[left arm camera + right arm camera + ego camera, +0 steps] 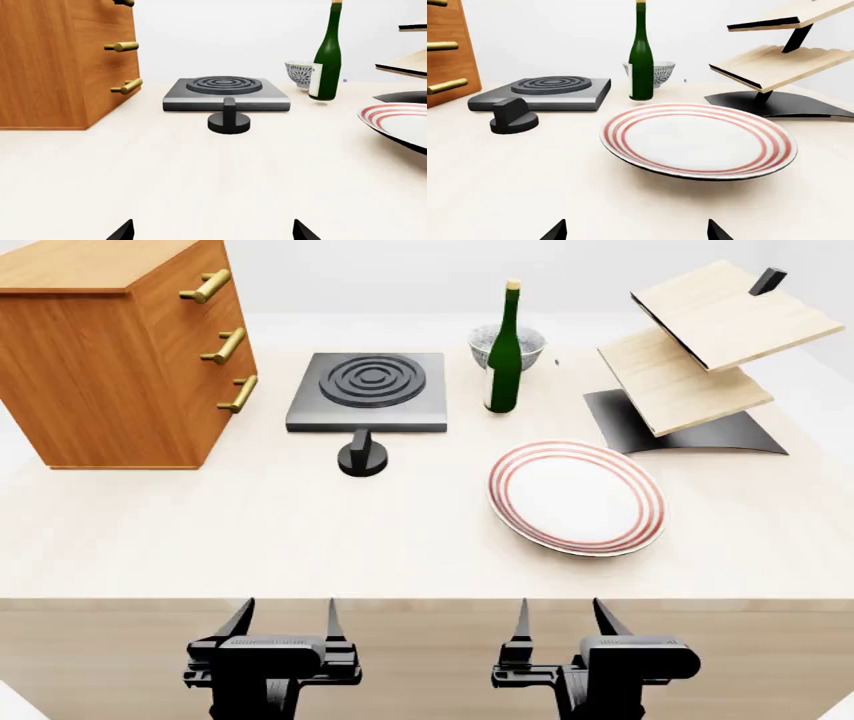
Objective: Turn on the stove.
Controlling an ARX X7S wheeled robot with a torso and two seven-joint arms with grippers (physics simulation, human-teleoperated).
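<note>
The stove (367, 390) is a flat dark-grey slab with black concentric rings at the back middle of the cream table. Its small black round knob (362, 456) stands apart, just in front of the slab. Both also show in the left wrist view, the stove (225, 93) and the knob (229, 120), and in the right wrist view, the stove (544, 92) and the knob (513, 117). My left gripper (284, 620) is open and empty at the table's near edge, straight in front of the knob and far from it. My right gripper (561, 618) is open and empty in front of the plate.
A wooden drawer chest (114, 345) with brass handles stands at the back left. A green bottle (505, 350) and a patterned bowl (531, 342) stand right of the stove. A red-rimmed white plate (577, 497) lies at the right. A tilted wooden shelf rack (701, 350) stands at the back right.
</note>
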